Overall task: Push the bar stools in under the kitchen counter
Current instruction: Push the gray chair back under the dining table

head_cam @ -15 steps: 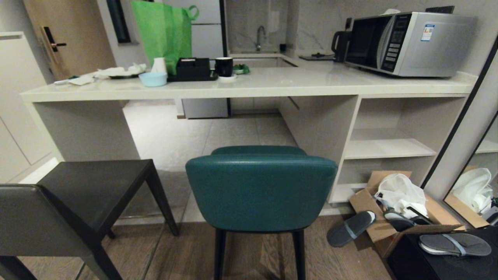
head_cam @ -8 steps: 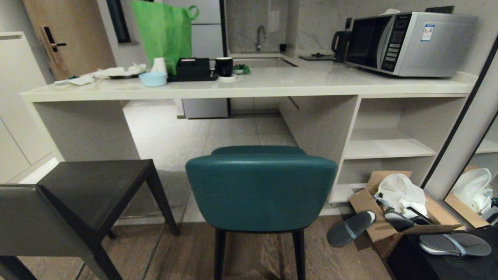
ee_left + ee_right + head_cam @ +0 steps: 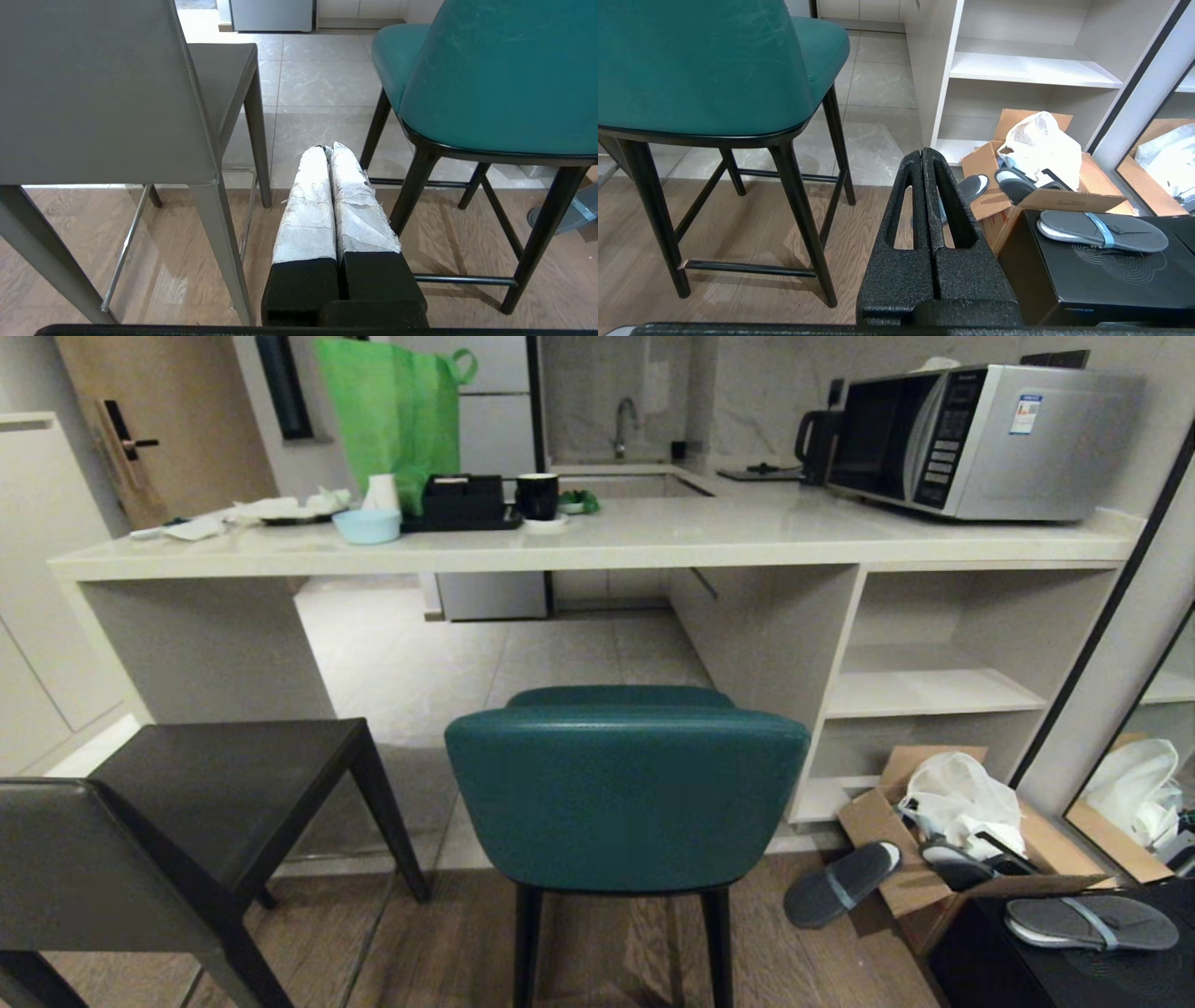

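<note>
Two stools [image 3: 490, 79] [image 3: 93, 88] flanking left gripper [image 3: 329, 150]

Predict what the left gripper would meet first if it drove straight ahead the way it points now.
Probably nothing solid: the shut left gripper aims into the gap between the dark grey stool and teal stool, though depth is unclear.

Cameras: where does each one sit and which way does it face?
Head view: up on the robot, looking forward and down at the kitchen counter, teal stool and dark grey stool; no arm shows.
Left wrist view: low, behind the shut left gripper, facing the gap between both stools.
Right wrist view: low, behind the shut right gripper, facing the shelves and cardboard box.
All three share the teal stool.
</note>
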